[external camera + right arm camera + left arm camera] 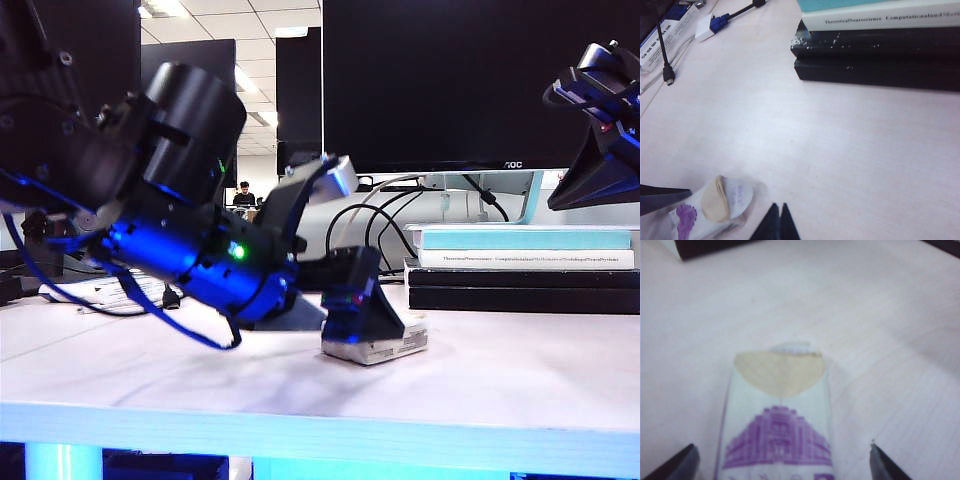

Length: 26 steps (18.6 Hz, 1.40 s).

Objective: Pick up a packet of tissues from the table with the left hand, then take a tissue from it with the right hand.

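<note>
The packet of tissues [777, 435] lies flat on the table [500, 390]. It is white with a purple building print, and its flap is peeled back over the tissue [780, 372], a beige folded stack showing in the opening. My left gripper [781, 454] is open and low over the table, one fingertip on each side of the packet, neither visibly touching it. From outside, the left gripper [358, 298] covers most of the packet [388, 347]. My right gripper [777, 214] is shut and empty, hovering beside the packet [710, 212]; outside it hangs high at the right [600, 130].
A stack of books [520, 270] stands behind the packet under a dark monitor [470, 80]. Loose cables [665, 55], a blue plug [720, 22] and a long white-and-blue box [667, 32] lie at the far left of the table.
</note>
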Motion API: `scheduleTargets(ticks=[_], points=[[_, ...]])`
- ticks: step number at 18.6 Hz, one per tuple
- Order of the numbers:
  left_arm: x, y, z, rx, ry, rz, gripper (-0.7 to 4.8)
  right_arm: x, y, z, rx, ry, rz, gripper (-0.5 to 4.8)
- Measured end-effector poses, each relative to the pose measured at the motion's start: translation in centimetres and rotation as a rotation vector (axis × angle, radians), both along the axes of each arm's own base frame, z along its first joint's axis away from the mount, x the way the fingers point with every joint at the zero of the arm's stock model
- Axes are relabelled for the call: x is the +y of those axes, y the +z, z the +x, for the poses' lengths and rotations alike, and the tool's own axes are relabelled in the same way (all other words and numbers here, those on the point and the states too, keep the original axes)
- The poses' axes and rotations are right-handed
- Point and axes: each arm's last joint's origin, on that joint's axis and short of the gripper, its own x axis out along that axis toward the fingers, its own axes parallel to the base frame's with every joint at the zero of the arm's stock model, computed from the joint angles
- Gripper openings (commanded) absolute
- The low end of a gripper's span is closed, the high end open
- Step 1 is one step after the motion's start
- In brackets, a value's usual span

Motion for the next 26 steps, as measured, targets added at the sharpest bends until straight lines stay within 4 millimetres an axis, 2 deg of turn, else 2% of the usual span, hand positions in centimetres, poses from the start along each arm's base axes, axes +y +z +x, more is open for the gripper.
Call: scheduleTargets(ticks=[8, 10, 11, 13, 16, 18, 21, 22, 24, 26], points=[[-0.6, -0.9, 0.4, 0.011, -0.024, -0.008, 4.79, 0.0, 0.0, 0.0, 0.003, 0.002, -0.002, -0.04], [-0.7, -1.0, 0.4, 0.012, -0.027, -0.009, 4.39, 0.0, -0.1, -0.1, 0.015, 0.001, -0.004, -0.04], [-0.7, -1.0, 0.5, 0.011, -0.028, -0.008, 3.55, 0.0, -0.2, -0.1, 0.019, 0.002, -0.004, -0.04], [-0.8, -1.1, 0.6, 0.011, -0.026, -0.002, 0.44, 0.0, -0.2, -0.1, 0.022, 0.002, -0.004, -0.04], [-0.9, -1.3, 0.7, 0.009, -0.039, -0.007, 0.44, 0.0, -0.2, -0.1, 0.022, 0.002, -0.004, -0.04], [-1.0, -1.2, 0.6, -0.005, -0.110, 0.003, 0.48, 0.0, -0.2, -0.1, 0.022, 0.002, -0.004, -0.04], [-1.0, 0.7, 0.3, -0.058, -0.221, 0.064, 0.54, 0.2, -0.2, -0.3, 0.039, 0.073, 0.050, -0.04], [-0.8, 1.9, 0.2, -0.111, -0.242, 0.084, 0.58, 0.3, -0.2, -0.4, 0.052, 0.125, 0.096, -0.04], [0.2, 4.1, 0.2, -0.194, -0.265, 0.129, 0.58, 0.7, 0.0, -0.7, 0.093, 0.249, 0.215, -0.04], [1.0, 5.2, 0.2, -0.197, -0.275, 0.142, 0.58, 0.9, 0.1, -0.9, 0.118, 0.346, 0.293, -0.03]])
